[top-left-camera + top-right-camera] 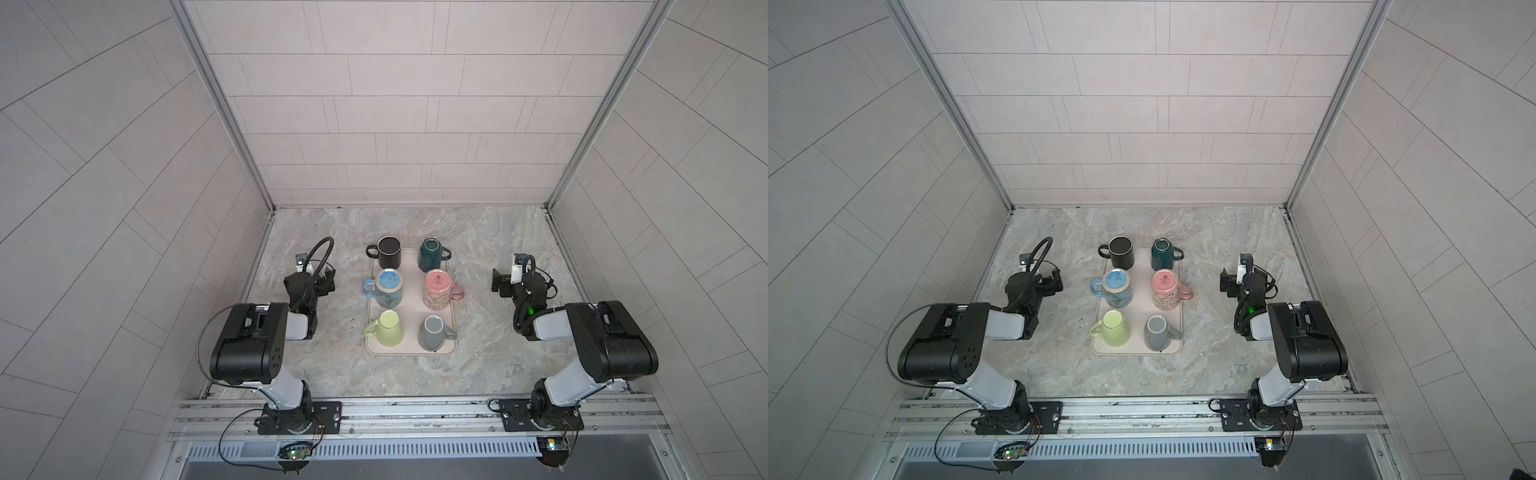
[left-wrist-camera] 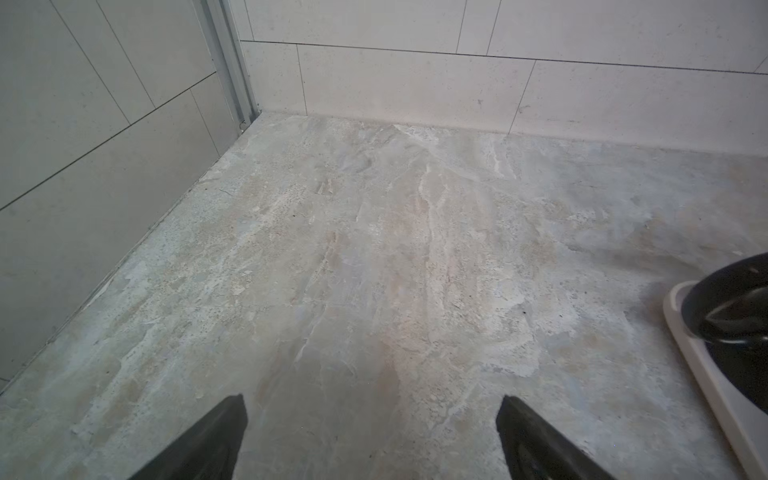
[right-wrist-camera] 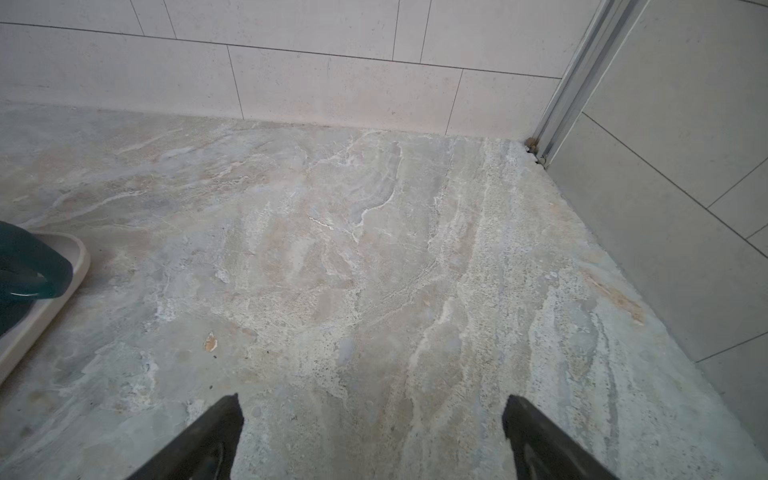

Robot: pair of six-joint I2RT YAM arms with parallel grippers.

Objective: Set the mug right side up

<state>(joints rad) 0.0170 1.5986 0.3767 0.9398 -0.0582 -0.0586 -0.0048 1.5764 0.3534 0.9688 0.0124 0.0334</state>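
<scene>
Several mugs stand in two rows on a beige tray (image 1: pixel 410 266) in both top views. The black mug (image 1: pixel 389 252) shows a dark open mouth. The dark green mug (image 1: pixel 432 253), blue mug (image 1: pixel 388 286), pink mug (image 1: pixel 437 288), yellow-green mug (image 1: pixel 387 328) and grey mug (image 1: pixel 434 331) show flat bases on top. My left gripper (image 1: pixel 326 282) (image 2: pixel 372 401) hovers open over bare table left of the tray. My right gripper (image 1: pixel 498 284) (image 3: pixel 372 399) is open right of the tray. Neither touches a mug.
The marble-patterned table (image 1: pixel 490 232) is enclosed by tiled walls at the back and both sides. The left wrist view catches the black mug's handle (image 2: pixel 731 307) and a tray corner (image 2: pixel 706 374). The right wrist view shows the dark green mug (image 3: pixel 25 266) at the tray's edge (image 3: pixel 50 307).
</scene>
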